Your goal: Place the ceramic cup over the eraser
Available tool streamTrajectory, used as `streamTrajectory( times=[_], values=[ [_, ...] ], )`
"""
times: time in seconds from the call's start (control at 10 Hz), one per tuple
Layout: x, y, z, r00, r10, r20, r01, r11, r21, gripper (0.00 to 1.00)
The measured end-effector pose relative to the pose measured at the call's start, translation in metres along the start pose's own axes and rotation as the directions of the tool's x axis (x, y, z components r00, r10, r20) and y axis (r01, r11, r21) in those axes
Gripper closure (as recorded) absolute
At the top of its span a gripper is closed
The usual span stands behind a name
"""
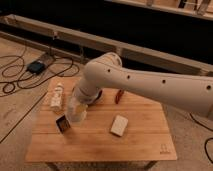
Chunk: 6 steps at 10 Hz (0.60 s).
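Observation:
My gripper (78,106) is at the end of the white arm, which reaches in from the right. It is shut on the ceramic cup (77,116), a small white tapered cup held well above the wooden table (100,145). The eraser (62,123), a small dark block with a reddish-brown face, stands on the table. In the picture it is just left of and slightly below the cup, close to it. The arm hides the fingers.
A white bottle (56,96) lies at the table's left rear. A pale flat block (119,125) lies at the middle. A thin red stick (118,96) lies behind it. A dark bowl (98,95) is mostly hidden behind the arm. Cables (30,70) lie on the floor at left.

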<state>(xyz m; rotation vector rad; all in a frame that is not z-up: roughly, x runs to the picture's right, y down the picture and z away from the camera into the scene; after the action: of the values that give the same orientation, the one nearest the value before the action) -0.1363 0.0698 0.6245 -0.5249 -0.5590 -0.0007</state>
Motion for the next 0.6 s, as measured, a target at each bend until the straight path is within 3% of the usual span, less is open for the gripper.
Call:
streamTrajectory(
  times=[0.6],
  values=[
    [-0.024,-0.007,0.029,0.997,-0.068,0.044,0.070,0.997,-0.044,1.00]
  ],
)
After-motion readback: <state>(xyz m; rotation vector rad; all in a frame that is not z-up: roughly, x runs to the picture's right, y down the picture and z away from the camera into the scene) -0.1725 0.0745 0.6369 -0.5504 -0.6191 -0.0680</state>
